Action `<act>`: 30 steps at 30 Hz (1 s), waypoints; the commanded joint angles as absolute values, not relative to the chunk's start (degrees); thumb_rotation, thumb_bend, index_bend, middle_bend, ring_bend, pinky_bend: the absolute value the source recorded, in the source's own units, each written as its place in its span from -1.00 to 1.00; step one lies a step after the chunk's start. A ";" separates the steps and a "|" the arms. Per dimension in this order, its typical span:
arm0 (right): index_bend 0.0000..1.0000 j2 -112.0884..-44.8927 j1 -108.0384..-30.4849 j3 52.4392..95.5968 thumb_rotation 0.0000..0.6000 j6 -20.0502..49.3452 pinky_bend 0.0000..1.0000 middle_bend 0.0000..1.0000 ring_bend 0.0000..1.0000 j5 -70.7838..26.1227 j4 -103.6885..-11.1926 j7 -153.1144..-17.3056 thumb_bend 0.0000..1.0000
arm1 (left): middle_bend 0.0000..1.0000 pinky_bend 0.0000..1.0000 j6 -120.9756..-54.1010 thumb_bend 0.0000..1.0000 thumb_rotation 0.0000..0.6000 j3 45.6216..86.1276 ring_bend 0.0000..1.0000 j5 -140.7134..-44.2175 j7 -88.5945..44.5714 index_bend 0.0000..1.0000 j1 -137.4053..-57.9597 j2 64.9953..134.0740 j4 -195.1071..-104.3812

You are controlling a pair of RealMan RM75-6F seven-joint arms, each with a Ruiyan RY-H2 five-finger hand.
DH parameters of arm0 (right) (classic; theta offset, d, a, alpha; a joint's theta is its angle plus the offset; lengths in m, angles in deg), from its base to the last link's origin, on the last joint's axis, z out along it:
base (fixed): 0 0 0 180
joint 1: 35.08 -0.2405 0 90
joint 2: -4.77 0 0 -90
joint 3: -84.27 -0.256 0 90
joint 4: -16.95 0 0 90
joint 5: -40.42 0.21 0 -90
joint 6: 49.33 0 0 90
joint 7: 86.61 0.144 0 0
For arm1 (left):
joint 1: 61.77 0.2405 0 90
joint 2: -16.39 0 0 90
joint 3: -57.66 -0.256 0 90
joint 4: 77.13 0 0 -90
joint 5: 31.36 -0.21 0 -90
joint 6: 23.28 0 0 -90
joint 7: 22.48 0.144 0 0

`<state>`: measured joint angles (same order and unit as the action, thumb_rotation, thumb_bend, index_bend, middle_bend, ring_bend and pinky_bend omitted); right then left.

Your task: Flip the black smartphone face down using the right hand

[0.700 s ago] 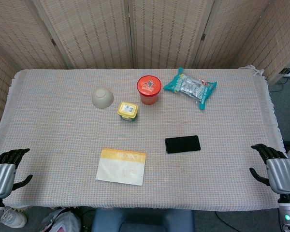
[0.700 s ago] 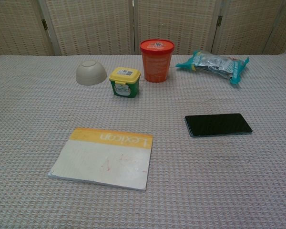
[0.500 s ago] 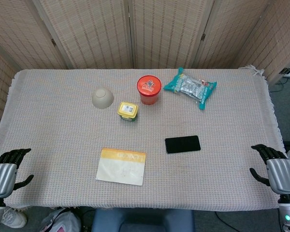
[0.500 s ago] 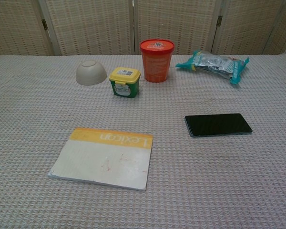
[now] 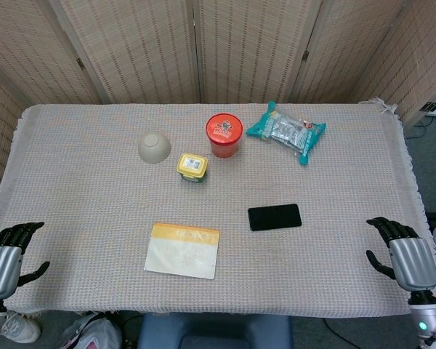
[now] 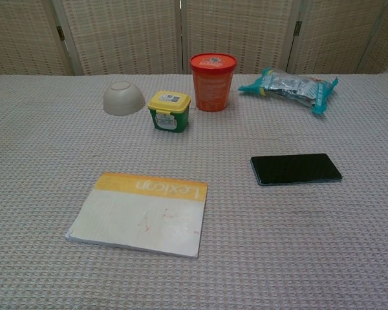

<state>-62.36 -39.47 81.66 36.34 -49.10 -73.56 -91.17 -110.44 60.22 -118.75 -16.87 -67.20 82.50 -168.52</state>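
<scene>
Your right hand [image 5: 401,258], fingers apart and empty, has edged inward from table's 4 o'clock edge; black smartphone [image 5: 275,217] stays flat, face up, just right of centre, untouched. Reach begins.

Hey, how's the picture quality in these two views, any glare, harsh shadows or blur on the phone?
Head view: even, soft light, no hard shadows; the flat black glass smartphone is sharp and matte dark. Chest view: its screen shows only a faint sheen, the crinkled teal-and-silver foil snack bag glints a little, and everything is in focus.
</scene>
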 commanded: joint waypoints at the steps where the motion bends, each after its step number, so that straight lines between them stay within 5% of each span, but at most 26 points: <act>1: -0.51 -63.65 -42.25 81.53 1.00 32.64 -0.29 -0.46 -0.44 -50.05 -73.21 -93.53 -0.59 | -0.50 -0.53 -110.43 -0.60 1.00 60.23 -0.58 -118.75 -17.12 -0.57 -67.20 82.42 -168.57; 12: -0.51 -72.90 -53.95 77.53 1.00 17.98 -0.29 -0.37 -0.44 -46.54 -66.19 -94.76 -0.98 | -0.50 -0.53 -110.22 -0.60 1.00 59.69 -0.58 -118.72 -18.25 -0.56 -66.78 81.74 -168.52; 30: -0.47 -83.54 -64.89 75.92 1.00 5.75 -0.29 -0.36 -0.48 -41.28 -55.56 -97.60 -0.82 | -0.51 -0.53 -110.02 -0.60 1.00 59.51 -0.58 -117.78 -19.58 -0.56 -66.08 80.87 -167.80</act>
<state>-83.42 -64.75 75.92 5.89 -41.38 -55.67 -97.58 -110.03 59.52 -117.78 -19.58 -66.09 80.87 -167.80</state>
